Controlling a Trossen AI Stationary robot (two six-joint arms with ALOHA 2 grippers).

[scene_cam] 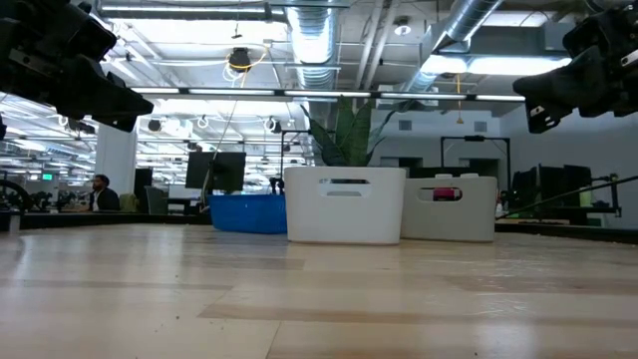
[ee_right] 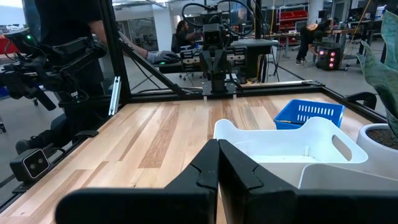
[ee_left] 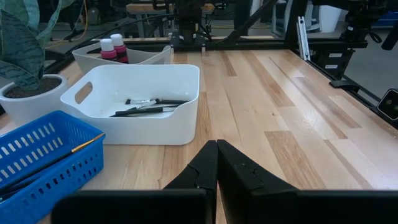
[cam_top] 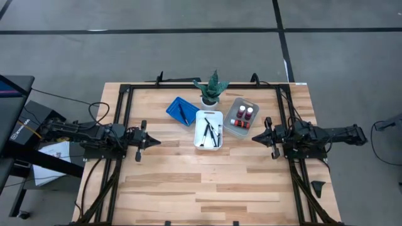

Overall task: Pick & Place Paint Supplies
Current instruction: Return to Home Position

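- Left end effector (cam_top: 154, 142), left-centre of the high view: fingers pressed together, holding nothing. Right end effector (cam_top: 254, 139), right-centre: likewise together and empty.
- Paintbrushes (cam_top: 209, 132), thin and dark-handled, lay crossed in the white tray (cam_top: 210, 112) at centre. A few more lay in the blue bin (cam_top: 174, 108) to its upper left.
- Bottles (cam_top: 245, 113), red-pink with white caps, stood upright in the grey bin (cam_top: 236, 130) at upper right.
- Risk, as a judgement: a gold brush (ee_left: 87, 142) leaned over the blue bin's rim, and a jolt to the bench (cam_top: 188, 188) could tip it out.
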